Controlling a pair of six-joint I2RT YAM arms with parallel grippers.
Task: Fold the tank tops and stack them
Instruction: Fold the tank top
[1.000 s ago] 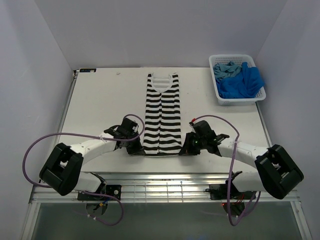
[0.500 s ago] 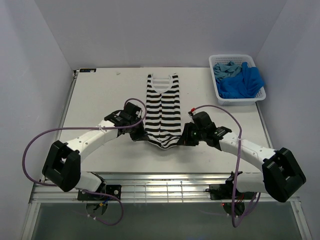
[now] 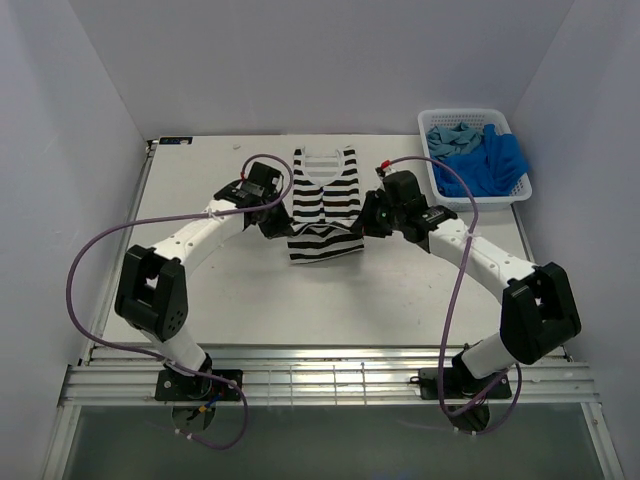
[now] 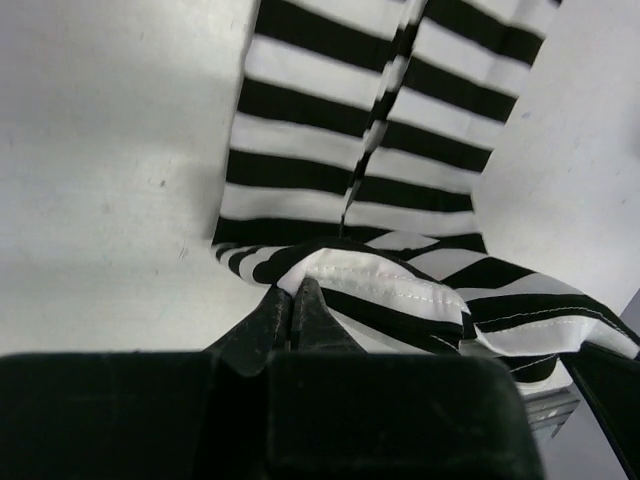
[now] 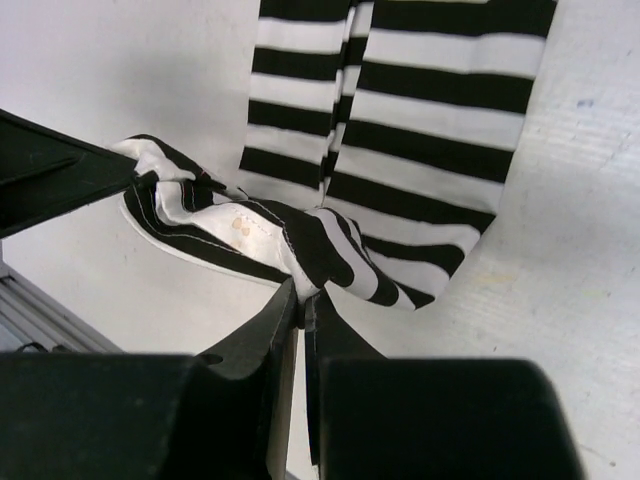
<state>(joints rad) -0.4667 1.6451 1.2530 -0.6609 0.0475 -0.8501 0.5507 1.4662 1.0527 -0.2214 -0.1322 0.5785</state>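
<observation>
White tabletop (image 3: pixel 200 290) filled my overhead view, with a ribbed metal rail (image 3: pixel 330 378) along its near edge where both arms were bolted. The left arm's purple cable (image 3: pixel 72 275) swung wide to the left, and the right arm's purple cable (image 3: pixel 452 300) hung down beside its forearm.

Past the bare near half of the table, both arms reached inward to the striped tank top (image 3: pixel 325 200). The left gripper (image 3: pixel 283 228) was pinched tight on the hem's left corner. The right gripper (image 3: pixel 368 222) was clamped the same way on the right corner. My wrist views showed the cloth bunched and lifted at each set of fingertips, with the white inside showing. The lower part of the top was doubled over onto itself. Its upper part lay flat with the neckline toward the far edge.

Beyond the right gripper, in the far right corner, sat a white lattice basket (image 3: pixel 480 203), well apart from the striped top. It held the royal blue tank top (image 3: pixel 490 165) and the teal tank top (image 3: pixel 448 140), crumpled together. The right arm's cable arched up near the basket's left side. Plain pale walls (image 3: pixel 320 60) closed in the back and sides.
</observation>
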